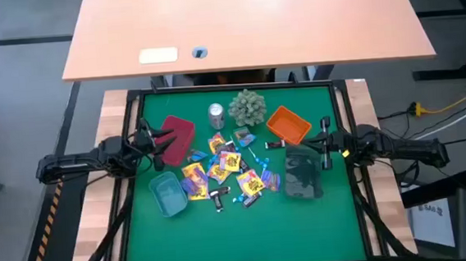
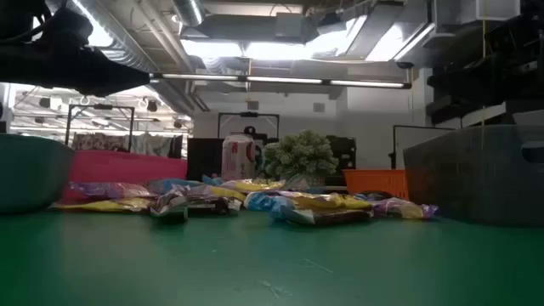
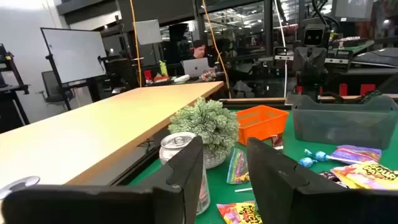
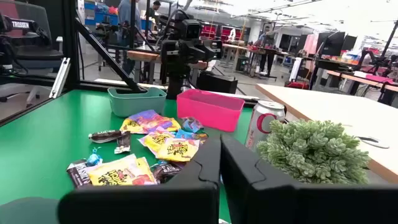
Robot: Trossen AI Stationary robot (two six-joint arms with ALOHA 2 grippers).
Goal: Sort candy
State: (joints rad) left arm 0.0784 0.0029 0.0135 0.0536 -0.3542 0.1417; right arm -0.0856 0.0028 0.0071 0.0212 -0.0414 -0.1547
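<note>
Candy (image 1: 224, 174) lay heaped beside can (image 1: 215, 113), unsorted. Left gripper (image 3: 225, 163) fingers apart, right gripper (image 4: 220, 163) fingers together, both waiting.

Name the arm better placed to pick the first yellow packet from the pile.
Left, probably. Its pincer is open beside the red tray, close to the pile's yellow packets. The right pincer is shut, by the grey bin.

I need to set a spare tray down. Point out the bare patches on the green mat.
The widest bare strip lies along the green mat's near edge, below the teal tray and grey bin. The middle is crowded with candy, ringed by the pink tray, can, plant ball and orange tray.
</note>
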